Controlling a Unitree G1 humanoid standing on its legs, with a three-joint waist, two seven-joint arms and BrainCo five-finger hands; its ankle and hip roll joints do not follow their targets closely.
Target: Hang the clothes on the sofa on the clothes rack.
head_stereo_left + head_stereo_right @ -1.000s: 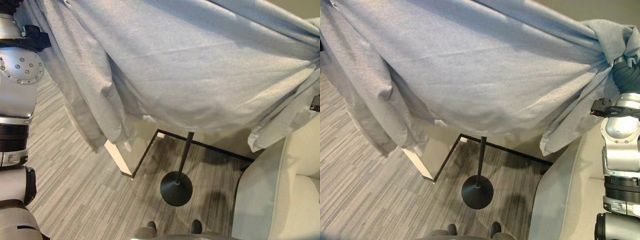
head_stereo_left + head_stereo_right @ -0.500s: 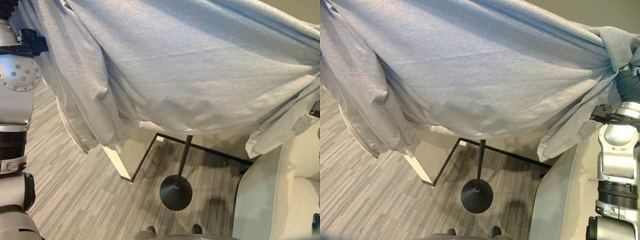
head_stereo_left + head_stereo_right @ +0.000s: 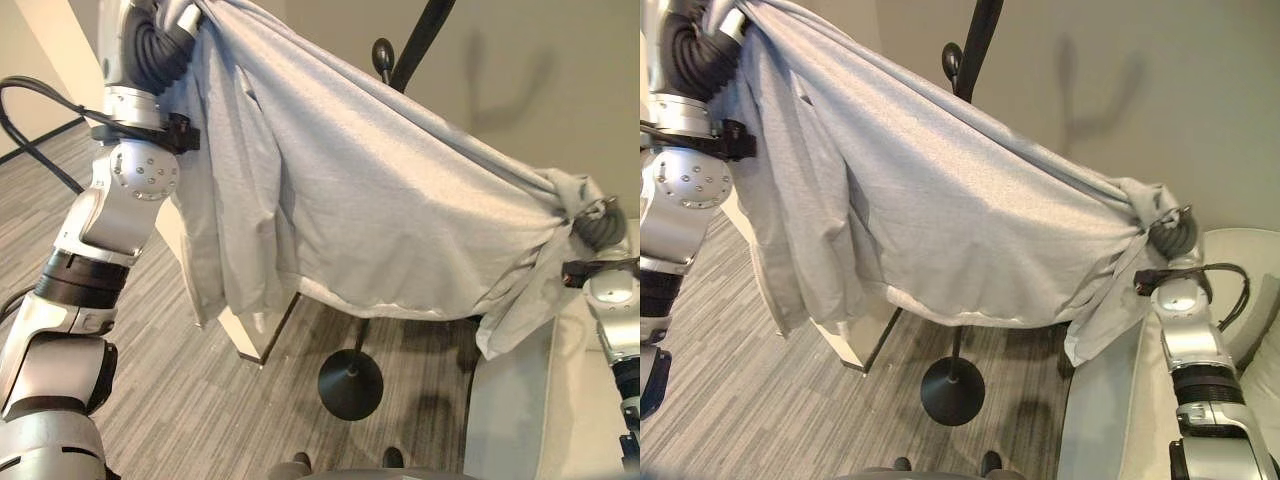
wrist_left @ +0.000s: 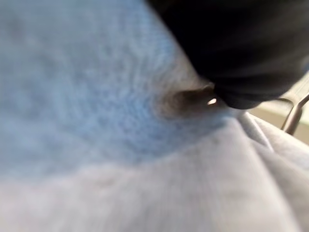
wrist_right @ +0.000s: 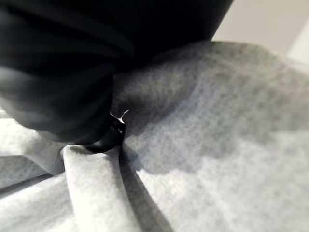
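A light grey garment is stretched wide in the air between my two hands. My left hand is raised high at the upper left, with the cloth bunched at it and a sleeve hanging below. My right hand is lower on the right, where the cloth gathers into a tight knot. Both wrist views show the same grey cloth pressed against each hand's dark cover. Behind the garment stands the black clothes rack, with a knob-tipped hook just above the cloth's top edge and a round base on the floor.
A cream sofa stands at the lower right, under my right arm. A low white partition end sits on the striped grey floor to the left of the rack's base. A beige wall rises behind the rack.
The garment has been lowered, so the rack's upper part now shows. The garment, which was already stretched wide, is still taut, with my left hand high and my right hand lower.
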